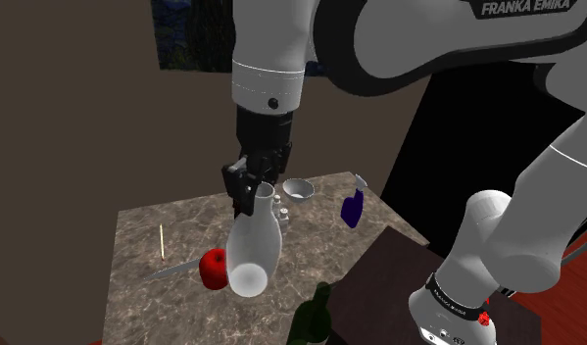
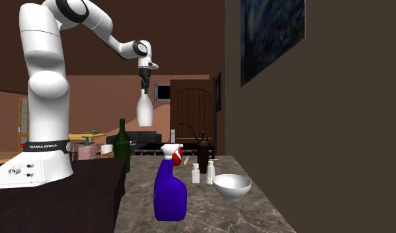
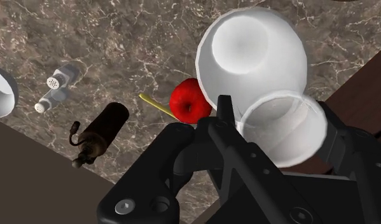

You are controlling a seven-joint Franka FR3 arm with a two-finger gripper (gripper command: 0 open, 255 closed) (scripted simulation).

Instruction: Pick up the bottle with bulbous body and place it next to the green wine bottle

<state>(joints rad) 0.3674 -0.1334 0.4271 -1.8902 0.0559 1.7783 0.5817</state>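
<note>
Now the claw (image 1: 253, 199), clamped on the neck of the white bulbous bottle (image 1: 252, 253) mid-frame, should carry it upright toward the green wine bottle (image 1: 316, 316), seemingly near the bench (image 1: 149, 230) edge, lower centre.

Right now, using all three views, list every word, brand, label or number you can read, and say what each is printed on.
"FRANKA EMIKA": white letters on the dark band of the arm's upper link, shoulder view.
"FRANKA EMIKA": dark band low on the arm's base link, second exterior view.
No text on the white bottle clasped by the gripper, the green wine bottle or the blue spray bottle.
</note>
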